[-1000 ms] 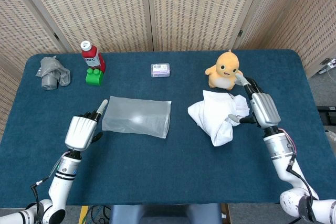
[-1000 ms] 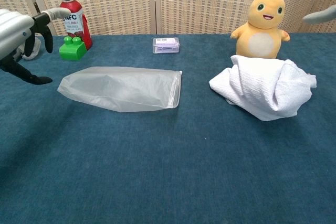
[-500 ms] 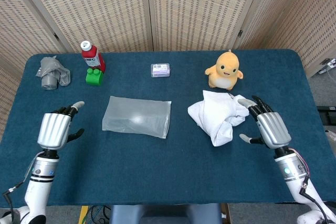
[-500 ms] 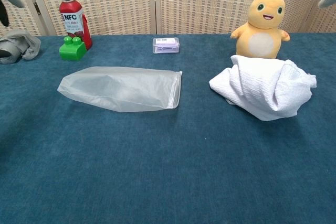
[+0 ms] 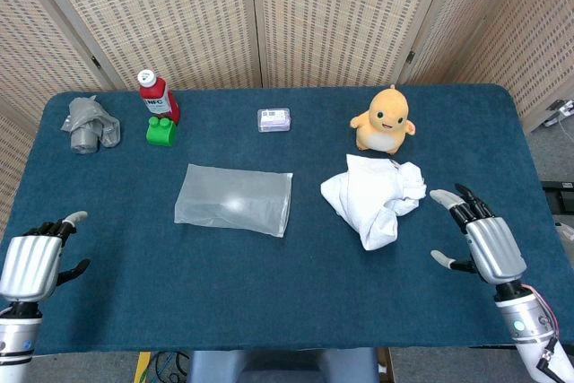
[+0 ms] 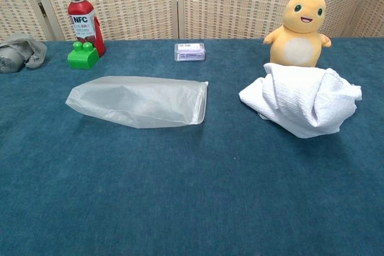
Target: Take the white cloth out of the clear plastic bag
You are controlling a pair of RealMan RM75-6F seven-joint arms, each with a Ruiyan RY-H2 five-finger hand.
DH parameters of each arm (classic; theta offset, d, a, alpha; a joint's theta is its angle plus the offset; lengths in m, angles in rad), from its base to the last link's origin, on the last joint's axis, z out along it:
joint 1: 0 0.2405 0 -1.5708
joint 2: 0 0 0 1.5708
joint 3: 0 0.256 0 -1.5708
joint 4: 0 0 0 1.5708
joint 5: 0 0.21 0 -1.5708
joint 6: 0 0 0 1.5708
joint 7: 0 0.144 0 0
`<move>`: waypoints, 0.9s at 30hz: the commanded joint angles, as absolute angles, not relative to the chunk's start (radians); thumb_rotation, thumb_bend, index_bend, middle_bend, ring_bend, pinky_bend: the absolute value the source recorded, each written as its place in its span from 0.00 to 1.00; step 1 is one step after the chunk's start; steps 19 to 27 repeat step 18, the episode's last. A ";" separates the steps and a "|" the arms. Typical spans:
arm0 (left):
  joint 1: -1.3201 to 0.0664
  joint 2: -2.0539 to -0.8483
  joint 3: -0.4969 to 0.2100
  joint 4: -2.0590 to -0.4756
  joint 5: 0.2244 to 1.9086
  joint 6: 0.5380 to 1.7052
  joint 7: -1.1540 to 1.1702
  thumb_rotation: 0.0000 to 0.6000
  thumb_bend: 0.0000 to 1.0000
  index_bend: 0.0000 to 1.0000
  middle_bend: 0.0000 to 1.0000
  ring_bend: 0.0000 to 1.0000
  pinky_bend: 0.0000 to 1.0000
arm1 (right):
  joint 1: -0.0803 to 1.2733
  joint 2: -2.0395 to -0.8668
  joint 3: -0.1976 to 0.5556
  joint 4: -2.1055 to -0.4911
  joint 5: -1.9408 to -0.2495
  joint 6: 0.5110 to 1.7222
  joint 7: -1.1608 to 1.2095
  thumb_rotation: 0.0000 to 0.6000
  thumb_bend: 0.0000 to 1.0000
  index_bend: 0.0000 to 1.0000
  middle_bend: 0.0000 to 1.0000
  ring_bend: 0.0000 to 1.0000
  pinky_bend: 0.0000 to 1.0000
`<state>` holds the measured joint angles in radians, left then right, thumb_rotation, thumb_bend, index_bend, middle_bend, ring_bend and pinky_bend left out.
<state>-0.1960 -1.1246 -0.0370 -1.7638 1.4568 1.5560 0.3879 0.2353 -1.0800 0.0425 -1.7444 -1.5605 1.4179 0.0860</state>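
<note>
Cloth [image 5: 370, 196] lay crumpled on the blue surface [image 5: 296, 284], outside the bag [image 5: 234, 199] and well to its right, just in front of the yellow toy [image 5: 386, 119]. The bag lay flat, apart from the cloth. Behind the bag sat a small box [image 5: 274, 119]; to its back left stood a red bottle [image 5: 156, 94] touching a green block [image 5: 161, 130], and further left a grey rag [image 5: 88, 124]. Left hand [image 5: 32, 262] hung at the near left edge, right hand [image 5: 479, 240] right of the cloth, both with fingers spread wide, holding nothing.
</note>
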 commanded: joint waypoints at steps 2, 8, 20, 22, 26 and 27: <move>-0.150 -1.121 -0.008 -1.737 1.478 1.588 0.349 1.00 0.00 0.28 0.45 0.46 0.59 | 0.209 -1.079 0.026 -1.736 -1.577 1.443 0.097 1.00 0.00 0.17 0.19 0.04 0.19; -0.118 -1.127 0.006 -1.695 1.504 1.609 0.325 1.00 0.00 0.29 0.45 0.46 0.59 | 0.186 -1.089 0.009 -1.709 -1.584 1.452 0.128 1.00 0.00 0.18 0.19 0.04 0.19; -0.103 -1.111 -0.001 -1.710 1.559 1.633 0.357 1.00 0.00 0.30 0.45 0.46 0.58 | 0.180 -1.113 0.004 -1.666 -1.590 1.438 0.172 1.00 0.00 0.18 0.19 0.04 0.19; -0.103 -1.111 -0.001 -1.710 1.559 1.633 0.357 1.00 0.00 0.30 0.45 0.46 0.58 | 0.180 -1.113 0.004 -1.666 -1.590 1.438 0.172 1.00 0.00 0.18 0.19 0.04 0.19; -0.103 -1.111 -0.001 -1.710 1.559 1.633 0.357 1.00 0.00 0.30 0.45 0.46 0.58 | 0.180 -1.113 0.004 -1.666 -1.590 1.438 0.172 1.00 0.00 0.18 0.19 0.04 0.19; -0.103 -1.111 -0.001 -1.710 1.559 1.633 0.357 1.00 0.00 0.30 0.45 0.46 0.58 | 0.180 -1.113 0.004 -1.666 -1.590 1.438 0.172 1.00 0.00 0.18 0.19 0.04 0.19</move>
